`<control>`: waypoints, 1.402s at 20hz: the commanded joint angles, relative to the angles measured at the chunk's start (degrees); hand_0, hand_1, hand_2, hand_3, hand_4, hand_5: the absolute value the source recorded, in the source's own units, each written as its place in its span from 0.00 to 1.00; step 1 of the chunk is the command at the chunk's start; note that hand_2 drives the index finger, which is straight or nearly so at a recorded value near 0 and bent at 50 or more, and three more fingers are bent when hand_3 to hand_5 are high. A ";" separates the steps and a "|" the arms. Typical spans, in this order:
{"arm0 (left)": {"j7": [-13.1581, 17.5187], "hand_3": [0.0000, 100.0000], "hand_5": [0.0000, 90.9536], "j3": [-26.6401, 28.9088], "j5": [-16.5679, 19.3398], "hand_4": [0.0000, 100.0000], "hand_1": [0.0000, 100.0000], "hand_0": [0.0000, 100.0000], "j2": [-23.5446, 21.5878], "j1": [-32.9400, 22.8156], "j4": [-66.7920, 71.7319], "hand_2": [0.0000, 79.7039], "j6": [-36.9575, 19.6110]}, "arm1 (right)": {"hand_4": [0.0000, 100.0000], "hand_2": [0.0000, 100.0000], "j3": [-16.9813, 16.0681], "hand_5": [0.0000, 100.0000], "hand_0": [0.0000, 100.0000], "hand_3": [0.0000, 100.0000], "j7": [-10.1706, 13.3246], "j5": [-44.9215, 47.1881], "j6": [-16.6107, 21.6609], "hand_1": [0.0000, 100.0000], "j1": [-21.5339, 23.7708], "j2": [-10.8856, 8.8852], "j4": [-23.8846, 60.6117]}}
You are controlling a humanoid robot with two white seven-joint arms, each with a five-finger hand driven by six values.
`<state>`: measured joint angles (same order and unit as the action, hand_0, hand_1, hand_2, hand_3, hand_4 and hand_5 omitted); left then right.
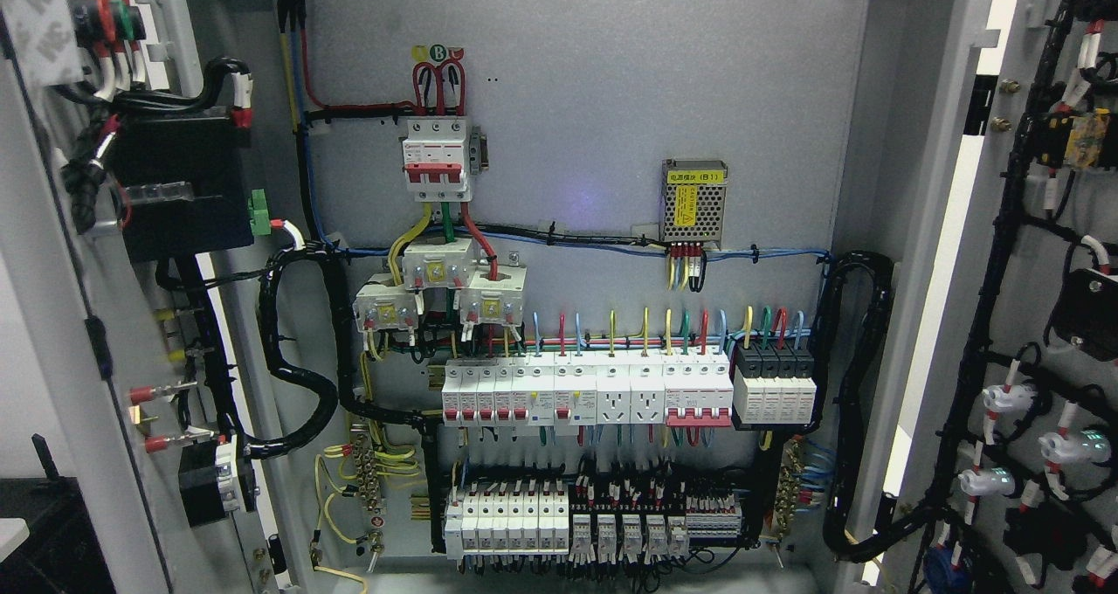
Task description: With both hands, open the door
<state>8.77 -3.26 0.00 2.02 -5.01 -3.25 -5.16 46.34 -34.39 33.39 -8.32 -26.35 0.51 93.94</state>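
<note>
**No arms in sight**

Neither the left arm nor the right arm enters the head view (not from the lower corners, not along the bottom edge). No wrist, hand or finger shows, so their pose cannot be told.

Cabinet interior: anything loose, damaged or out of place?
Nothing stands out. Both doors, left and right, are swung open; breakers sit in even rows, and wiring looks bundled and routed. No robot hands in view.
</note>
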 commanded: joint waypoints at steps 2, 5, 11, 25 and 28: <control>0.02 0.00 0.00 0.00 -1.14 0.03 0.00 0.00 0.00 0.00 0.00 0.00 -0.02 | 0.00 0.00 2.00 0.00 0.11 0.00 2.74 -2.18 0.06 0.00 -0.72 3.88 -1.21; 0.02 0.00 0.00 0.00 -1.14 0.03 0.00 0.00 0.00 0.00 0.00 0.00 -0.02 | 0.00 0.00 2.00 0.00 0.11 0.00 5.21 -2.18 0.06 0.00 -0.90 4.24 -1.39; 0.02 0.00 0.00 0.00 -1.14 0.03 0.00 0.00 0.00 0.00 0.00 0.00 -0.02 | 0.00 0.00 2.70 0.00 0.11 0.00 5.65 -2.27 0.06 0.00 -0.90 5.64 -1.39; 0.02 0.00 0.00 0.00 -1.05 0.03 0.00 0.00 0.18 0.00 0.18 0.00 -0.02 | 0.00 0.00 5.51 0.00 0.11 0.00 7.15 -2.36 0.14 0.00 -0.90 6.08 -1.04; 0.02 0.00 0.00 -0.08 -0.97 0.03 0.00 0.00 0.18 0.00 0.09 0.00 0.06 | 0.00 0.00 5.87 0.00 0.11 0.00 7.15 -3.32 0.14 0.00 -0.90 6.17 -1.04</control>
<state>8.74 -3.26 0.00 2.14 -5.01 -3.16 -5.17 50.43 -27.15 30.93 -8.19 -27.24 5.87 92.88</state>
